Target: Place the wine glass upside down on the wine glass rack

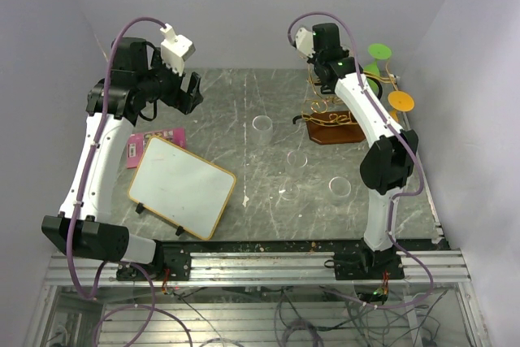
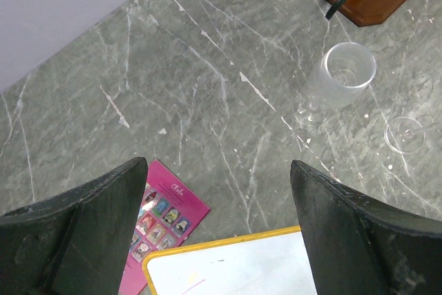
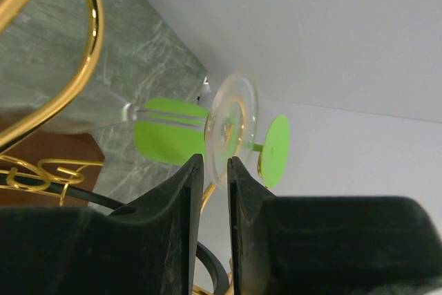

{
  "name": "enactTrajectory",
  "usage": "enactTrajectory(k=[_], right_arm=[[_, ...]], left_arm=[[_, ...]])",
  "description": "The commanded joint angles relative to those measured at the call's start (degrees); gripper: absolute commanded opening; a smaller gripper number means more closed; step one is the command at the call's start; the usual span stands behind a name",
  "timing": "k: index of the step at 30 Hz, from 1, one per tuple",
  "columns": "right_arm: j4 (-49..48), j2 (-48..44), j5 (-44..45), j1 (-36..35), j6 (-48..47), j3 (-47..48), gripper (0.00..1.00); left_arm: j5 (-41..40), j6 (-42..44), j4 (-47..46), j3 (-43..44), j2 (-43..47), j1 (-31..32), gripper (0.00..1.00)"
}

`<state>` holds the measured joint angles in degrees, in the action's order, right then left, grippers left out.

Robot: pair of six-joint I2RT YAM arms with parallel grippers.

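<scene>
Right wrist view was used for judging the step: the clear foot of the wine glass (image 3: 231, 126) was seen at the tips of the right gripper (image 3: 215, 162), just beside the wine glass rack (image 3: 88, 60). The jaws stood narrowly apart; whether the foot was gripped could not be told. For a good release, the jaws should be opened slowly and drawn straight back, so the gold wire is not knocked. The left gripper (image 2: 219, 166) was spread wide and empty above the table (image 2: 173, 67). 1 frosted glass (image 2: 342, 74) and 2 clear glasses (image 2: 404, 135) stood there; nothing was seen inside any of them.
</scene>
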<state>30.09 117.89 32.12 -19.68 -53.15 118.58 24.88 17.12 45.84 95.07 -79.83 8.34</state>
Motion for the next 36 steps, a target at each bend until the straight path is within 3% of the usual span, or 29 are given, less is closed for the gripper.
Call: enactTrajectory(k=[1,13,22,29,36], right_arm=[[2.8,-1.8,-1.9,-0.3,2.5,0.3,0.21],[3.9,-1.7,-4.1,-0.9,4.9,2.5,0.29],[7.9,-3.1,-11.6,-2.3,10.0,7.1,0.31],[9.2,-6.1,-18.7,-2.7,14.6,7.9,0.32],[9.5,-10.4,-22.3,-2.7,18.5,6.4,0.32]], left_arm=[[1.7,-0.2,-1.4,-0.5,1.4,-0.6,0.95],[1.7,0.1,-1.9,-1.2,2.0,-0.9,0.95],[1.8,-1.8,-5.1,-4.0,1.0,-0.9,0.95],[6.2,-7.4,-11.2,-8.9,-0.3,-0.7,0.93],[1.9,-8.0,-11.5,-6.2,-5.5,7.1,0.93]])
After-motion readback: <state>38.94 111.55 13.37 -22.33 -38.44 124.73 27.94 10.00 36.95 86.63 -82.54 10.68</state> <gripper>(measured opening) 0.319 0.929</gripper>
